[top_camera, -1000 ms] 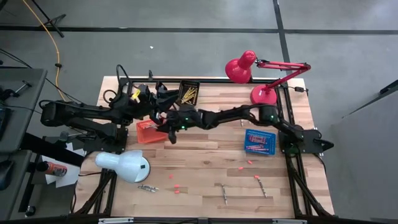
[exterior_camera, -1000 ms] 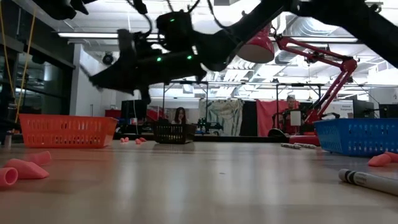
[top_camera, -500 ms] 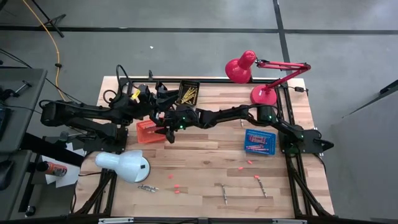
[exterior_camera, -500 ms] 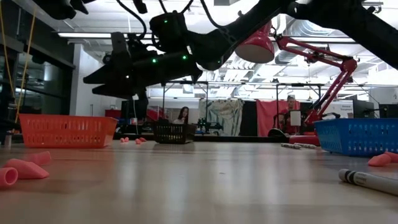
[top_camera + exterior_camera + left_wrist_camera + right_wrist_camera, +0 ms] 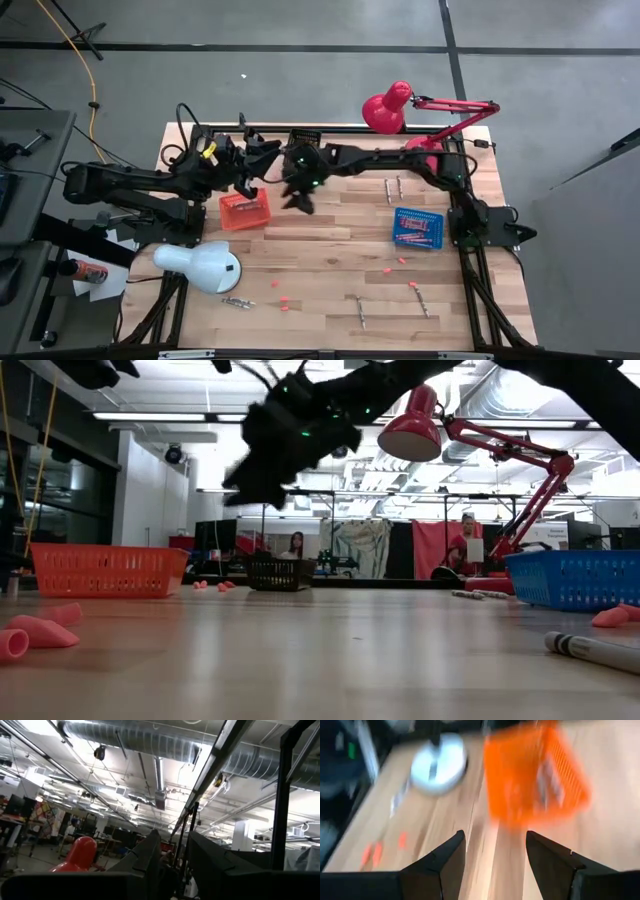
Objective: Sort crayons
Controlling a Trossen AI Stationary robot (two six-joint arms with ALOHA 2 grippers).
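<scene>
Grey crayons lie loose on the wooden table: a pair at the far right, one at the near left, and two near the front edge. My right gripper hangs open and empty above the table, just right of the orange basket. My left gripper is raised beyond the orange basket, pointing up. Its fingers stand a narrow gap apart, and I see nothing between them.
A black basket stands at the far edge, largely under my right arm in the high view. A blue basket is at the right. A red desk lamp stands far right, a white lamp near left. Pink crumbs dot the front.
My right gripper has opened, risen from over the orange basket and swung toward the table's far right, its fingers tipping down from nearly level. The left arm has kept still.
</scene>
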